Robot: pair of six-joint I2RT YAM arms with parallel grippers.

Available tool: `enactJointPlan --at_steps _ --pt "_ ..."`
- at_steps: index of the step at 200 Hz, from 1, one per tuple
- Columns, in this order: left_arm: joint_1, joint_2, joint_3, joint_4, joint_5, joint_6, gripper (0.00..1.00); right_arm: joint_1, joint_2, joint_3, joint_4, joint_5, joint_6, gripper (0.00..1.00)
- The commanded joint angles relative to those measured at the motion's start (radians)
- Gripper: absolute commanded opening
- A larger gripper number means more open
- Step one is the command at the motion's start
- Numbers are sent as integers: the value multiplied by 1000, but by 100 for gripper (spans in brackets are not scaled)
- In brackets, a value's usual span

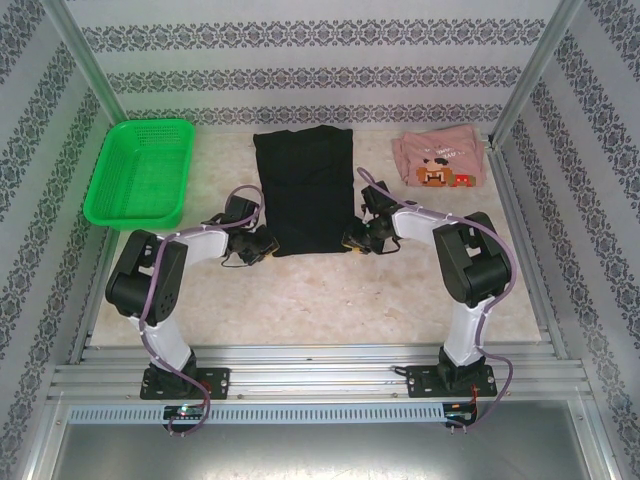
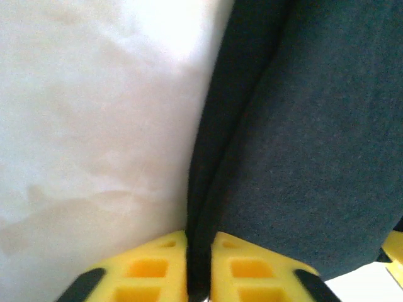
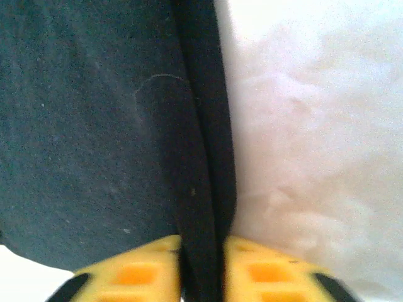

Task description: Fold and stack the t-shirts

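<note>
Top external view gives the whole layout, which the wrist cameras cannot. A green mesh basket [image 1: 140, 170] sits at the far left. The black t-shirt [image 1: 303, 190] lies flat as a tall rectangle in the middle of the table [image 1: 300, 300]. The pink t-shirt [image 1: 437, 162] is at the far right, print side up, apparently folded rather than bunched, though that is hard to judge from this height. The three lie well apart. The left gripper [image 1: 262, 245] sits at the black tee's near left corner and the right gripper [image 1: 355, 240] at its near right corner.

The left wrist view adds what the overhead cannot resolve. Its yellow fingers [image 2: 151, 274] are pressed together on a doubled edge of black cloth, with pale table to the left and the shirt's body to the right. The right wrist view mirrors it: yellow fingers [image 3: 141, 277] pinch a black fold, shirt to the left, table to the right.

The tabletop is pale, mottled beige. It is enclosed by white wallpaper [image 1: 300, 75] with dark ornamental bands and framed by aluminium posts [image 1: 85, 60]. A ribbed metal rail [image 1: 320, 375] carries the arm bases at the near edge.

The left arm [image 1: 160, 270] and right arm [image 1: 470, 265] rise from their bases, bend at elbows set outwards, and reach inwards and low, wrists close to the tabletop.
</note>
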Motion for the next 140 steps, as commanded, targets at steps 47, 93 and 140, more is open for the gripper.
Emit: enactJointPlan --at_steps 47,93,140 --pt "-13 -100 2 -99 5 92 0 10 -88 -20 -2 -22 24 0" --pt "-13 -271 -104 -132 31 78 0 50 -244 -111 -35 -21 68 0" --pt "-14 -530 -262 -219 42 39 0 163 -483 -282 -48 16 221 0"
